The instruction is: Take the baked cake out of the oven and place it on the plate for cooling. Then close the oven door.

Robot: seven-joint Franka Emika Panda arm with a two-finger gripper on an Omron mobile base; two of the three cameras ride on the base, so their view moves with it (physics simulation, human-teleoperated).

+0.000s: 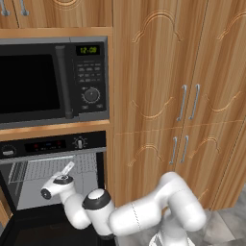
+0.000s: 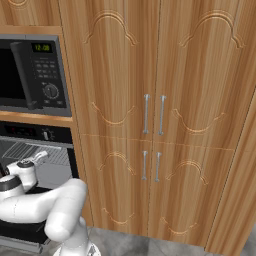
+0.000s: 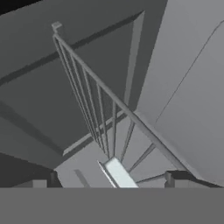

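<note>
The black oven [image 1: 53, 144] stands open below the microwave, its grey cavity and wire rack [image 1: 48, 168] showing. The oven door [image 1: 29, 229] hangs folded down, a dark panel at the bottom left. My gripper [image 1: 67, 168] reaches into the cavity just above the rack, jaws apart and holding nothing. From the right base view the gripper [image 2: 40, 157] sits at the cavity's mouth. In the hand view the gripper [image 3: 109, 179] points at the wire rack [image 3: 87, 100] and the grey oven walls. The cake and the plate are out of view.
A black microwave [image 1: 48, 81] with keypad and green clock sits above the oven. Tall wooden cabinet doors [image 1: 187, 105] with silver handles fill the wall to the right. Grey floor tiles [image 1: 226, 226] show at the lower right. My arm's elbow [image 1: 98, 202] hangs over the open door.
</note>
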